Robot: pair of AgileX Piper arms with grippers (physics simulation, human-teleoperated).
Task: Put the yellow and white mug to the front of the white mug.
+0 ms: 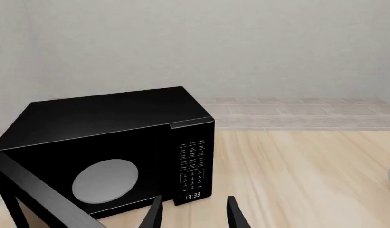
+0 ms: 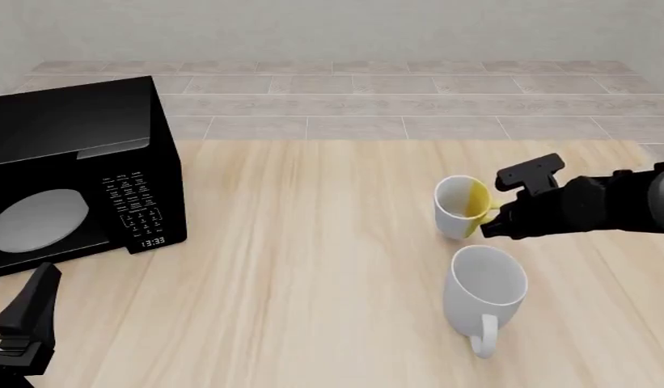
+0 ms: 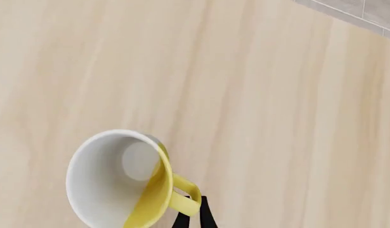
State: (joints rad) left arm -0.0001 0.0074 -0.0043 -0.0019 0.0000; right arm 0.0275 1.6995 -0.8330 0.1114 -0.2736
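The yellow and white mug [image 2: 459, 207] is tilted, its mouth facing the camera, just beyond the white mug [image 2: 485, 289], which stands upright nearer the front with its handle pointing forward. My right gripper [image 2: 490, 220] comes in from the right and is shut on the small mug's yellow handle. In the right wrist view the mug [image 3: 115, 183] shows its pale inside, and the gripper [image 3: 192, 219] has its dark fingers pinched at the handle [image 3: 185, 195]. My left gripper [image 2: 27, 314] is open and empty at the front left, in front of the microwave; it also shows in the left wrist view [image 1: 193, 216].
A black microwave [image 2: 78, 174] stands at the table's left, also in the left wrist view [image 1: 112, 147]. The wooden table [image 2: 310, 267] ends at a tiled floor strip and grey wall at the back.
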